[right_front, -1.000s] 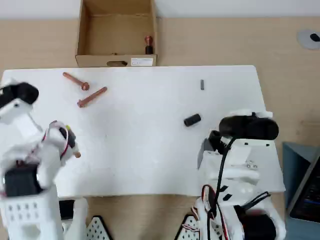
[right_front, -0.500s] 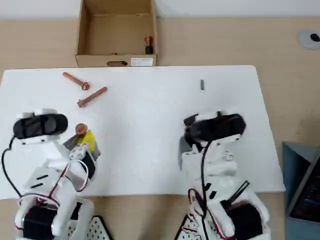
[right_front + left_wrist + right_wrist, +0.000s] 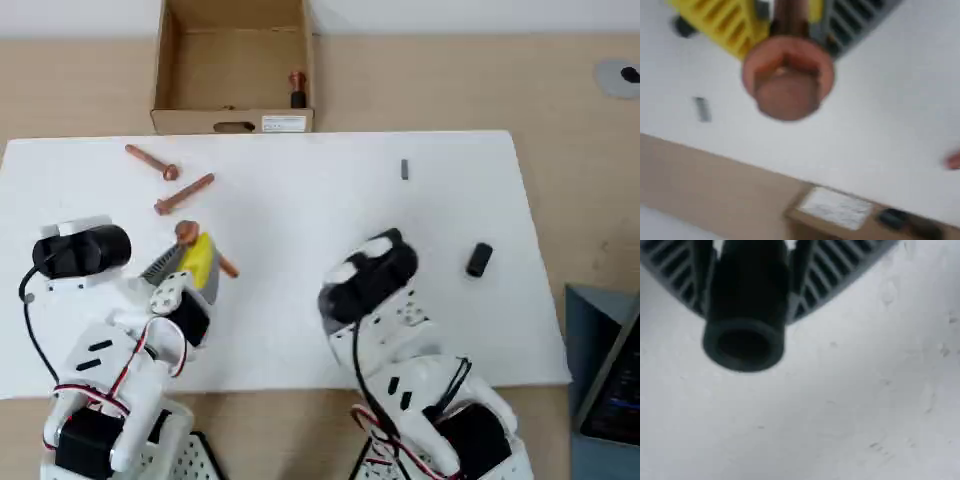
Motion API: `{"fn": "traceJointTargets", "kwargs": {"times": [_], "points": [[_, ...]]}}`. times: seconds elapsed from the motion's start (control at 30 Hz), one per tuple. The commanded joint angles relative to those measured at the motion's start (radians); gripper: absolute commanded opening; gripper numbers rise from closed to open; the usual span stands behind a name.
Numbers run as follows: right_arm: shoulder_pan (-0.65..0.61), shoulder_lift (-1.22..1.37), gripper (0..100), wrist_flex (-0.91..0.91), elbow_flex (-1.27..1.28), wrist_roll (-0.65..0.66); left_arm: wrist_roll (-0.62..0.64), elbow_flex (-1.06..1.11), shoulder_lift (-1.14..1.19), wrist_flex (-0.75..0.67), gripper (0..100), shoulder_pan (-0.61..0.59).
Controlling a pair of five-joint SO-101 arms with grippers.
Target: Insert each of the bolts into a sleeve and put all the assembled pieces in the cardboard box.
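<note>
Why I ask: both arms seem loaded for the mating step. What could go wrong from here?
1. The copper-coloured metal bolt in the left arm's jaws and the black cylindrical sleeve in the right arm's jaws are apart; a skewed approach could jam the bolt or push either from its grip.
2. The second black sleeve lies loose on the white mat; an arm swing might knock it away.

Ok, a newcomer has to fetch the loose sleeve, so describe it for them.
Start at the white mat and go to its right-hand edge. The loose sleeve lies there alone: short, black and stubby, unlike the copper bolts opposite and the thin grey sliver nearby.
</note>
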Motion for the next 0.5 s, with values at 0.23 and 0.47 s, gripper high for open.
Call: {"fn": "traceJointTargets", "kwargs": {"times": [0.23, 0.47], "points": [[-0.133, -0.113, 0.9, -0.055, 0.033, 0.074, 0.144, -0.017, -0.008, -0.126, 1, 0.126], [-0.147, -0.113, 0.9, -0.057, 0.048, 0.075, 0.157, -0.017, -0.008, -0.121, 0, 0.241]]}}
